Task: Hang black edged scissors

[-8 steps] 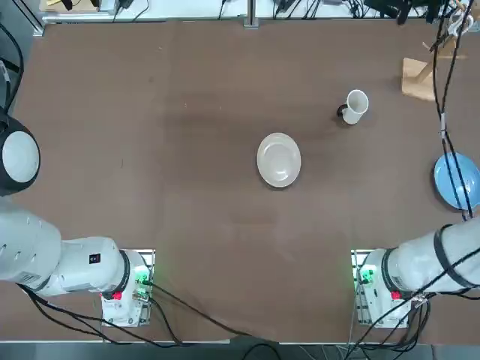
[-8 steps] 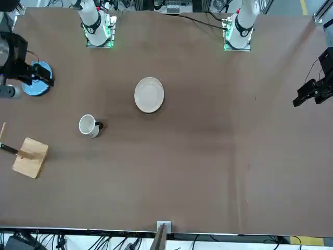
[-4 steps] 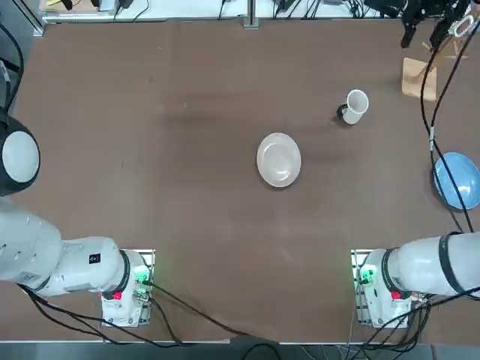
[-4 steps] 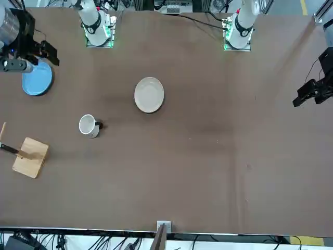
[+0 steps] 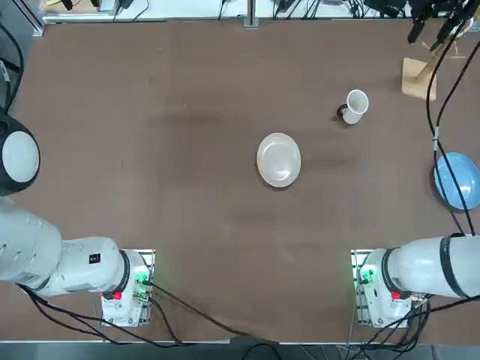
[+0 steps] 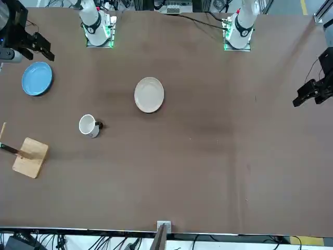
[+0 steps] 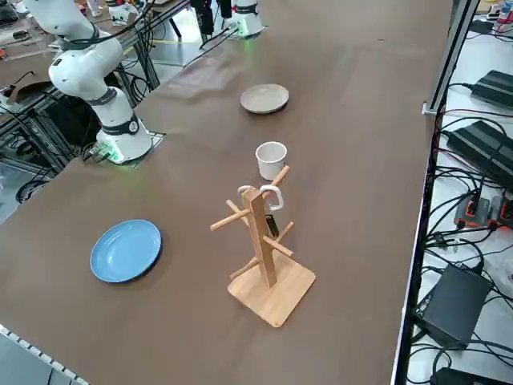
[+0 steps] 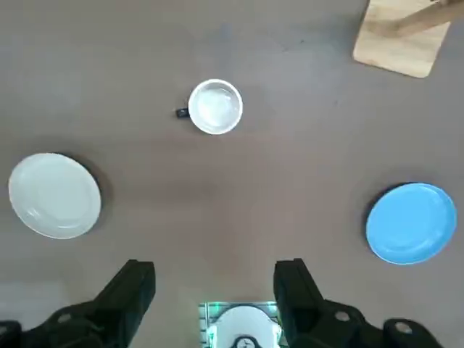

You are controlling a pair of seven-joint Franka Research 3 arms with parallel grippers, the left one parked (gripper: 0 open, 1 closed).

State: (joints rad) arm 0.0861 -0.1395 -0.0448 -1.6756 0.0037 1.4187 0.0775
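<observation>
Black edged scissors (image 7: pixel 270 195) hang on the wooden rack (image 7: pixel 262 241); right gripper (image 8: pixel 214 286) high above counter (image 8: pixel 290 188), jaws spread, empty

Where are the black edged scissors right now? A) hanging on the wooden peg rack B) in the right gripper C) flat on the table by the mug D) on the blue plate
A: in the right side view the black edged scissors hang by a handle loop on a peg of the wooden peg rack; the right gripper is open and empty, high above the table.
</observation>
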